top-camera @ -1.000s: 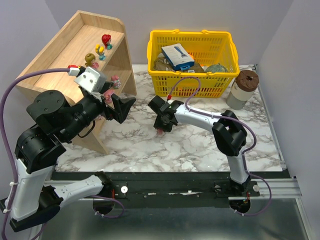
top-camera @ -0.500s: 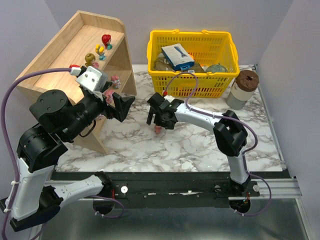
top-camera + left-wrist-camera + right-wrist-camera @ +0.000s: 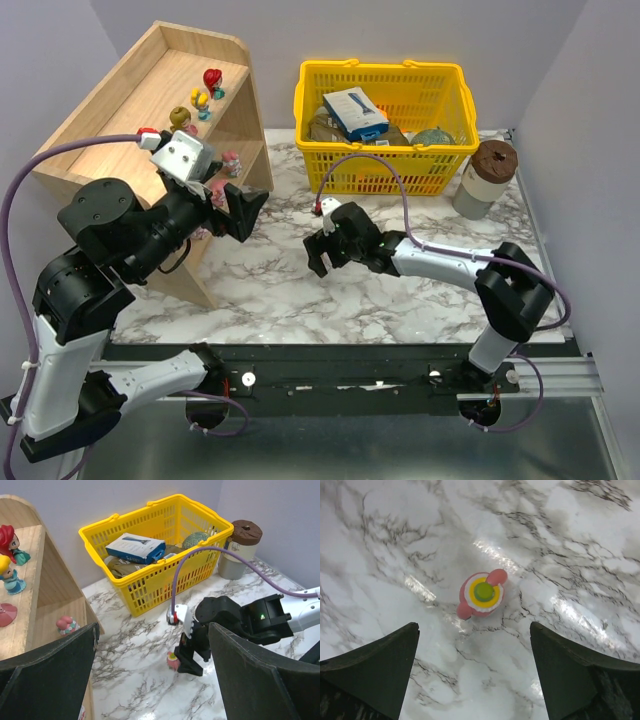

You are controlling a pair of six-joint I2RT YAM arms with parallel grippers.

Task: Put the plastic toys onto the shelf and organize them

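Observation:
A small pink toy with a yellow and green top stands alone on the marble, just ahead of my right gripper. That gripper is open and touches nothing. Seen from the left wrist, the same pink toy sits right beside the right gripper's black fingers. In the top view the right gripper covers it. My left gripper hangs open and empty by the front of the shelf. Red, yellow and olive toys stand on its top tier, and a pink one on the lower tier.
A yellow basket holding boxes and packets stands at the back centre. To its right is a grey cup with a brown lid. The right arm's purple cable loops over the marble in front of the basket.
My right gripper has opened, let go of the pink toy on the marble and drawn back from it. The left arm has not moved.

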